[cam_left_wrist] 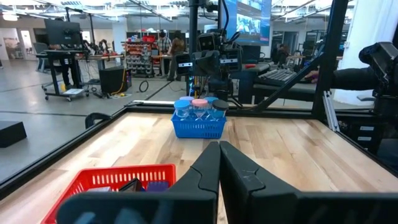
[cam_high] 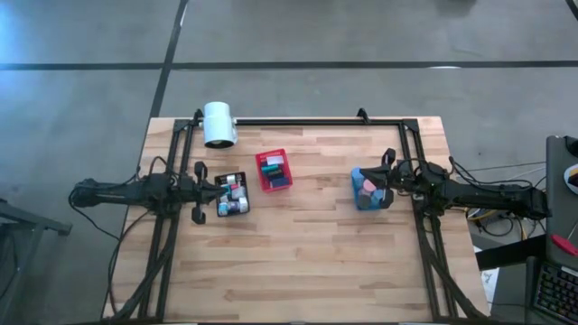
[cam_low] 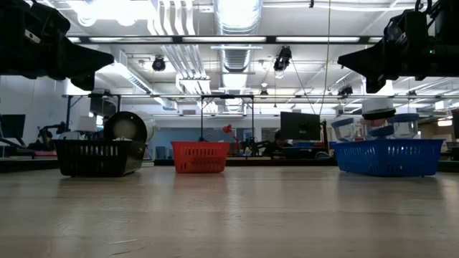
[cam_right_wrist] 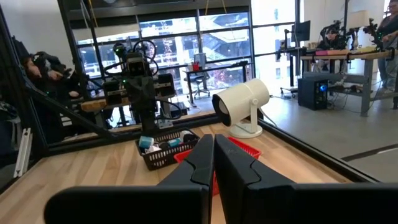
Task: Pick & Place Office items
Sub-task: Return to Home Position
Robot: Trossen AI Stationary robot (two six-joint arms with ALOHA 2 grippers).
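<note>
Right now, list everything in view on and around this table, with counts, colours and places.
table: one, light wood, under everything
black bin: one, black, left side
red bin: one, red, centre back
blue bin: one, blue, right side
office items: many small pieces, count unclear; white, pink, blue, teal, black; inside the three bins
white cylinder: one, white, back left, behind the black bin
people: at least two, far off in the room
left gripper: one, dark, shut, raised beside the black bin
right gripper: one, dark, shut, raised at the blue bin's edge
</note>
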